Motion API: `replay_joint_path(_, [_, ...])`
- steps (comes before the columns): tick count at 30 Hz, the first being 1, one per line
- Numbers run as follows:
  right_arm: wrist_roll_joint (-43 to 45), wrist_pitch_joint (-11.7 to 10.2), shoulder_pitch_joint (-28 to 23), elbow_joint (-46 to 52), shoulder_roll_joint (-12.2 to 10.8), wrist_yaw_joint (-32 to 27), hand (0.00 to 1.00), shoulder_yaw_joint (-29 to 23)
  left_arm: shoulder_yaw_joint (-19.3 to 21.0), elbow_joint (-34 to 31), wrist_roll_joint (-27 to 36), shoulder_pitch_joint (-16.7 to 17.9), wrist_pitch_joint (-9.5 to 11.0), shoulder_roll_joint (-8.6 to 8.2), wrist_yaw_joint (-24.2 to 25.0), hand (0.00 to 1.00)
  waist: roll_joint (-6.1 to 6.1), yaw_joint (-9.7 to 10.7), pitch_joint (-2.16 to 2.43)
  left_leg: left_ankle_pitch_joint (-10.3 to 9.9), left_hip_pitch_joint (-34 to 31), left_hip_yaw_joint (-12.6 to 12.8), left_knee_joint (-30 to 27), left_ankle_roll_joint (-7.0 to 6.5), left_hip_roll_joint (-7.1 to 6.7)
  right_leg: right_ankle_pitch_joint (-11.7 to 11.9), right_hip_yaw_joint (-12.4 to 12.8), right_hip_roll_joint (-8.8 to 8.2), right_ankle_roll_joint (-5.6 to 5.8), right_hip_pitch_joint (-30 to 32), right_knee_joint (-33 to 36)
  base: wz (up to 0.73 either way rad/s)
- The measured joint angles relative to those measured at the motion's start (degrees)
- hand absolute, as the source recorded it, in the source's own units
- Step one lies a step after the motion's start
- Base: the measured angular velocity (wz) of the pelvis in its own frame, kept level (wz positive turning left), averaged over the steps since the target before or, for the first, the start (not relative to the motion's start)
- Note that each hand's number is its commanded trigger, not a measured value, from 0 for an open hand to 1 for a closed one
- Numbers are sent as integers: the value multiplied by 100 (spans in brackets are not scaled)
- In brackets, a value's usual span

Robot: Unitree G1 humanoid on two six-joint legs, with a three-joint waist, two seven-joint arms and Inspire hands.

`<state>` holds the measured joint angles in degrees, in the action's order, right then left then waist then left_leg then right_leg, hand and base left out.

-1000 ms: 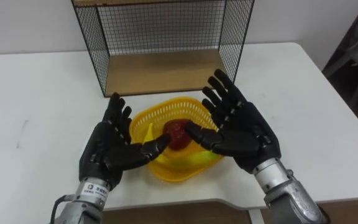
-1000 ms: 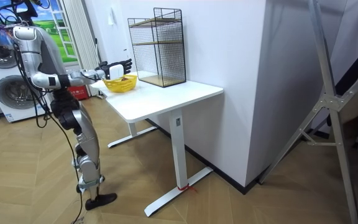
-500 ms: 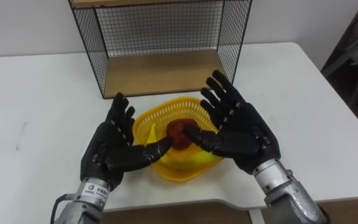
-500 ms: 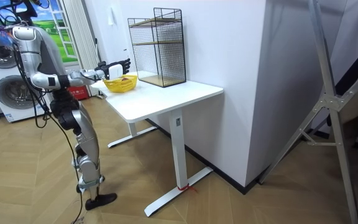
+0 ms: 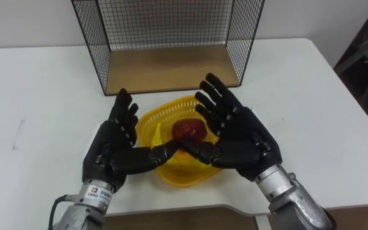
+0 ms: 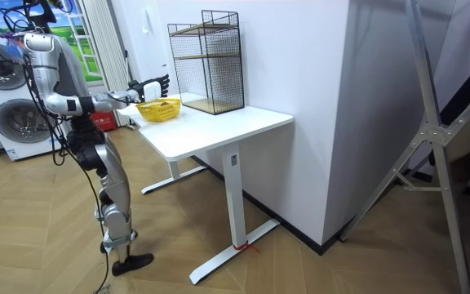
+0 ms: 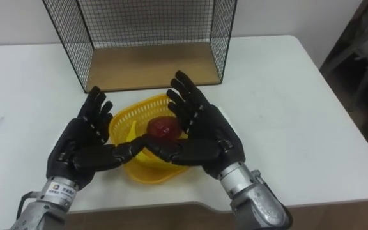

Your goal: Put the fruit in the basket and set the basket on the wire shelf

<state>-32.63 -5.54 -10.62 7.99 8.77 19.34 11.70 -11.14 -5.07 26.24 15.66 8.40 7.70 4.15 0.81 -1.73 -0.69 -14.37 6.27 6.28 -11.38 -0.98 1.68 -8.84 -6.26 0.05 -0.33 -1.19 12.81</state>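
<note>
Between our two hands, in front of the wire shelf (image 5: 101, 51), we see the yellow basket (image 5: 153, 119) on the near part of the white table (image 5: 37, 115). Its bottom touches the tabletop. A dark red fruit (image 5: 187, 129) lies inside it, toward the far right of the bowl. Beside that lies a pale yellow-green piece (image 5: 156, 136), too hidden for us to name.

Our left hand (image 5: 114, 150) stands against the basket's left side with its palm turned inward and its fingers straight and spread, pointing toward the shelf. Our right hand (image 5: 238, 137) mirrors it on the right side, also with flat, spread fingers, and it covers part of the right rim. Both thumbs reach inward across the near half of the basket, and their tips almost meet just below the red fruit. Neither hand curls round the rim. We cannot tell whether the palms press on the basket's walls.

Just beyond the basket, the shelf's wooden floor (image 5: 171, 67) sits open toward us, with black mesh on both sides.

From the room view, we stand upright at the end of the table nearest the room view's left, both arms stretched forward to the basket. A washing machine (image 6: 11, 114) stands behind us.
</note>
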Motion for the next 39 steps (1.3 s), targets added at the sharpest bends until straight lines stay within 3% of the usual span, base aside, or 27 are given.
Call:
replay_joint_path(3, [267,-129,136,215,33,-208,0,-298,19,-1,-4,6,51,48,-6,0,1,-13,3,0,29,19,-4,0,-1,0,20,0,0,8,0,-2])
replay_joint_path(8, [587,-151,402,235,98,-726,0,-664,105,0,-15,5,81,194,-128,0,2,38,4,1,32,65,-19,0,1,1,56,2,2,14,10,-4])
replay_joint_path(13, [809,-195,469,384,120,-1233,0,-969,309,0,-14,4,80,152,-147,0,-12,51,8,1,108,124,-4,0,7,3,117,12,2,4,42,-7])
replay_joint_path(17, [834,-196,555,391,279,-1509,0,-1210,502,0,-36,4,80,171,-142,0,-132,136,45,1,133,147,-3,0,6,2,124,7,2,2,73,-3])
replay_joint_path(20, [846,-197,555,393,277,-1575,0,-1407,559,1,-60,4,79,173,-129,0,-185,137,53,1,136,155,-5,-1,2,4,138,5,3,-1,73,-2])
replay_joint_path(24, [902,-197,555,392,279,-1634,0,-1420,557,0,-61,4,79,181,-97,0,-174,144,45,1,134,147,11,-1,3,4,142,10,4,-15,70,0])
replay_joint_path(27, [877,-201,555,306,283,-1747,0,-1410,557,40,-54,4,77,206,-108,0,-121,142,12,1,149,149,13,0,19,33,132,31,0,-85,-35,3])
replay_joint_path(39, [839,-209,555,-708,278,-1664,0,-1094,556,59,-53,6,76,205,-142,0,-144,117,-4,1,142,139,16,0,24,32,108,26,1,-63,-38,0])
